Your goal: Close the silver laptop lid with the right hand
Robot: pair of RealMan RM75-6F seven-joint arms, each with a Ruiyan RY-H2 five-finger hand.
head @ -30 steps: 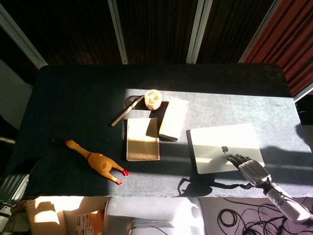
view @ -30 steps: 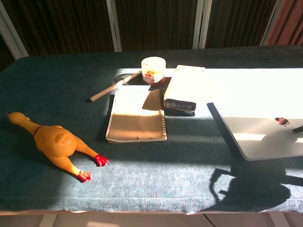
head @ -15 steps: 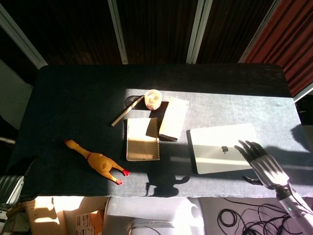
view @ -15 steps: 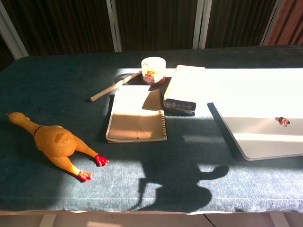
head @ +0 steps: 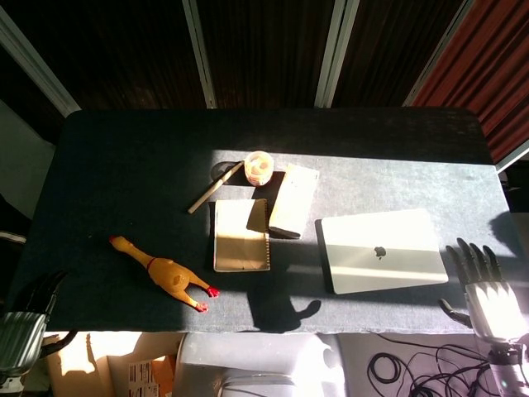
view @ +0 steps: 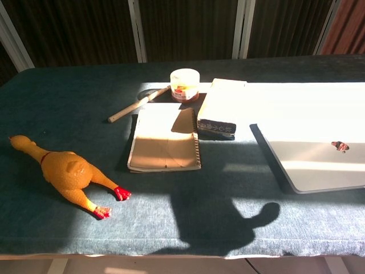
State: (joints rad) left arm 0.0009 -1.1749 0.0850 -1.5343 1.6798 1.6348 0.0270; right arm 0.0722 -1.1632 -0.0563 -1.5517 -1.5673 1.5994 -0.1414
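One silver laptop (head: 381, 250) lies on the dark table (head: 124, 174), lid down flat, toward the right of the near edge; with it there is one rubber chicken (head: 162, 271), one spiral notebook (head: 240, 235), one thick closed book (head: 293, 200), one small white jar (head: 259, 167) and one wooden stick-like tool (head: 212, 188) (what kind of tool is too small to tell). The jar touches the far end of the stick; the book lies just beside the notebook's right edge, and the chicken sits well apart on the left. The head view alone shows the hands: the right hand (head: 486, 285) hangs off the table's right near corner, fingers spread and holding nothing, clear of the laptop, while the left hand (head: 26, 324) sits low at the left near edge, partly cut off, so whether it is slack or curled cannot be told. The chest view shows neither hand, but it does show the jar's red label (view: 183, 89), the book's dark spine end and only the left part of the laptop, its right side running out of frame. Half a second ago the right hand's fingertips lay over the lid's right near corner; a second ago they rested on it near the logo. It has since drawn back off the laptop, which has stayed shut.
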